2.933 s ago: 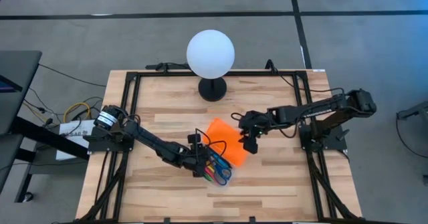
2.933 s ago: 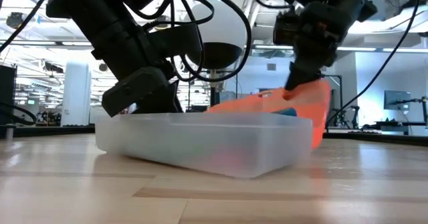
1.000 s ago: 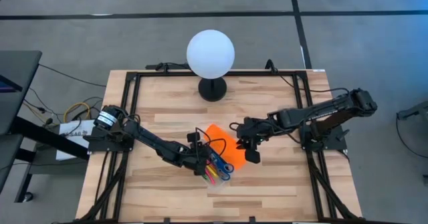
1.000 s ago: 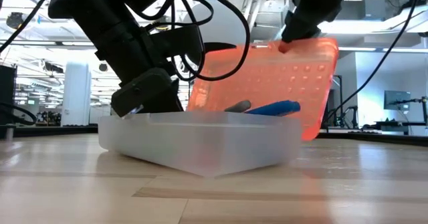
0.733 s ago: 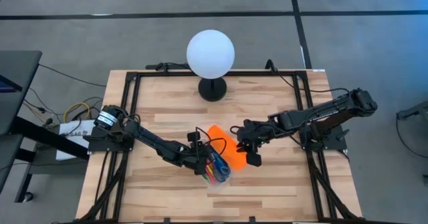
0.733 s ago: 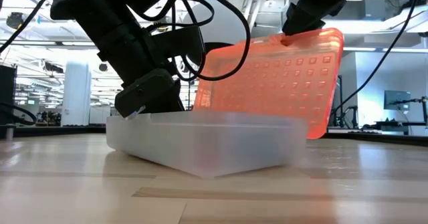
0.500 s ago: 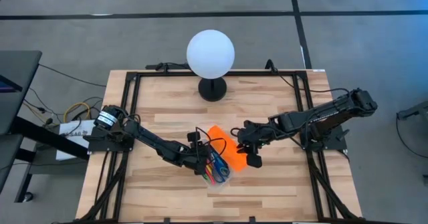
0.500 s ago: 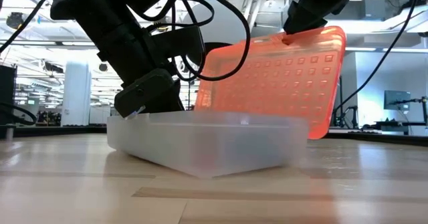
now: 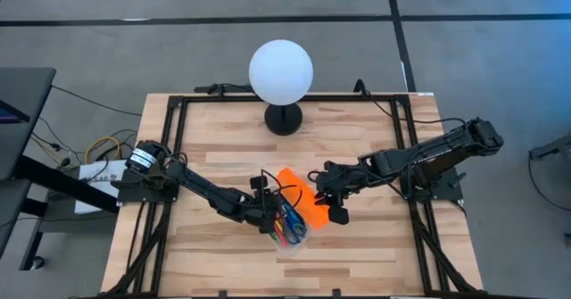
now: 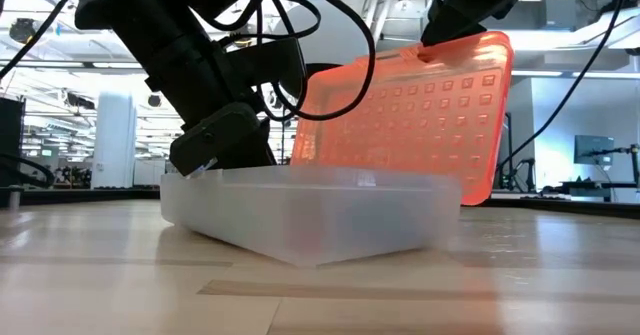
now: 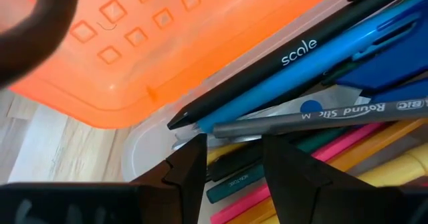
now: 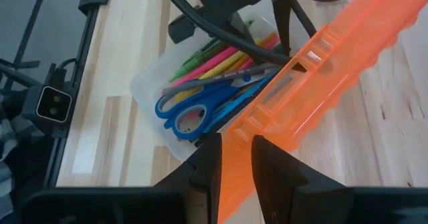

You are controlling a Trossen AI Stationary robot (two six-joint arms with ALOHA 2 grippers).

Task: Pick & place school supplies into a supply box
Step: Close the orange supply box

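Fingers of the right gripper (image 12: pixel 233 158) are pinched narrow on the free edge of the orange lid (image 10: pixel 405 110), holding it tilted up over the clear box (image 10: pixel 310 210), hinged along the box's far side. On the other side, the left gripper (image 11: pixel 231 162) has its fingers (image 11: pixel 190 167) set a little apart, over the supplies in the box, with nothing gripped between them as far as the wrist view shows. Inside the box lie the supplies: a black pen (image 11: pixel 281 57) marked "scale", a blue pen (image 11: pixel 314 67), a grey pen (image 11: pixel 321 117), pink and yellow ones beneath, and blue scissors (image 12: pixel 194 114) at the end nearest the right arm. Seen from above, the box sits mid-table (image 9: pixel 214 254), in front of the white globe lamp (image 9: pixel 281 71).
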